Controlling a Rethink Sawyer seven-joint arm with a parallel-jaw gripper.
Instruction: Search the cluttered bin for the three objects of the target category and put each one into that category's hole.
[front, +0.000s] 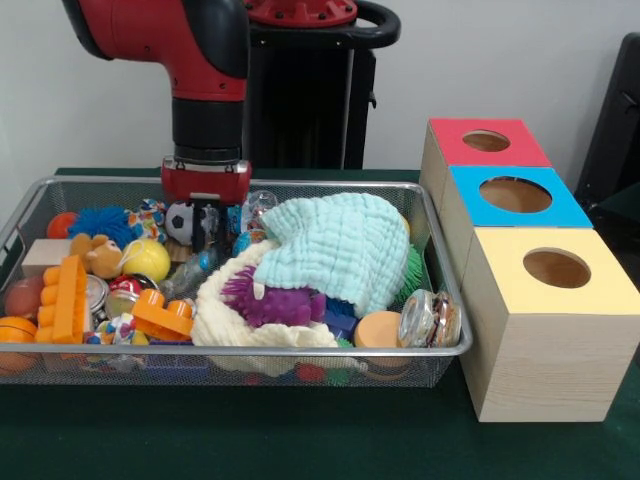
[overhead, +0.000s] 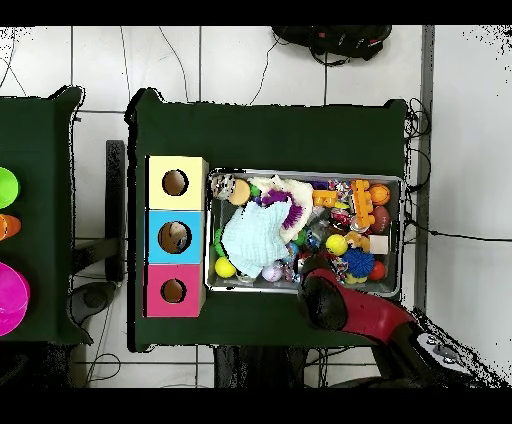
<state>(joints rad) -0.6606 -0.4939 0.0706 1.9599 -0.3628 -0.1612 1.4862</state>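
The wire mesh bin stands on the green table, full of toys; it also shows in the overhead view. My gripper reaches down into the bin's far left part, beside a small soccer ball and above a clear bottle. I cannot tell how it stands. A mint cloth covers the right part, over a purple spiky toy and a cream fluffy cloth. Three wooden boxes with holes stand to the right: red top, blue top, yellow top.
The bin also holds a yellow ball, an orange brick, a blue spiky ball, a teddy and a glass jar. My arm overhangs the bin's edge. Coloured bowls sit on a side table.
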